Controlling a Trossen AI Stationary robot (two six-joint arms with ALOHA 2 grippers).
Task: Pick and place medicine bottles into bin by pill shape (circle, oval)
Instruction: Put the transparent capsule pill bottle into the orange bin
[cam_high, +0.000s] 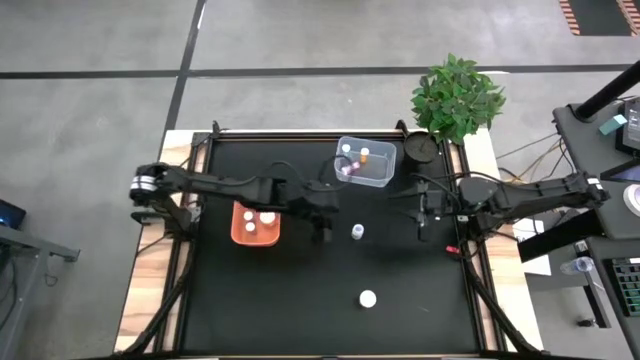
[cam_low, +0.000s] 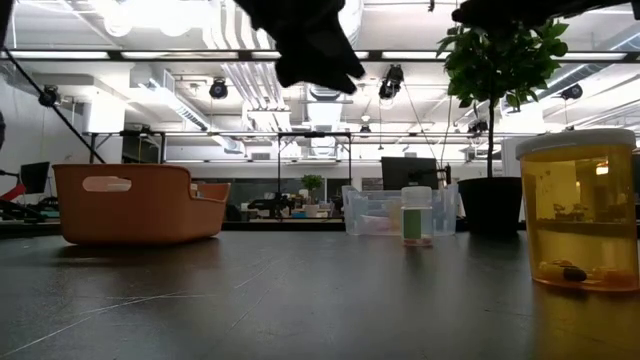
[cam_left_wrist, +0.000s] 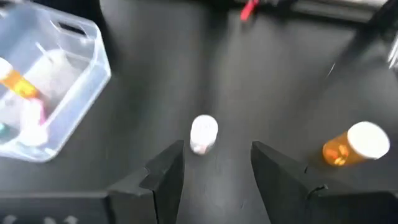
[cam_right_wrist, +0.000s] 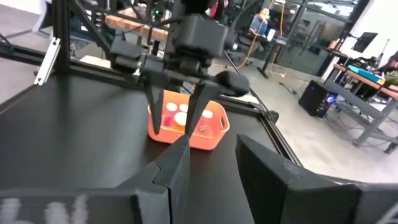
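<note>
A tiny white-capped medicine bottle stands upright on the black table, just beyond the fingertips of my left gripper, which hangs open above the table and touches nothing. An amber bottle with a white cap stands nearer the front edge. The orange bin holds white-capped bottles. The clear bin holds several more, one of them orange. My right gripper hangs over the table's right side, its fingers apart with nothing between them.
A black pot with a green plant stands at the far right corner, beside the clear bin. A small red thing lies at the table's right edge. Bare table lies between the two loose bottles and toward the front.
</note>
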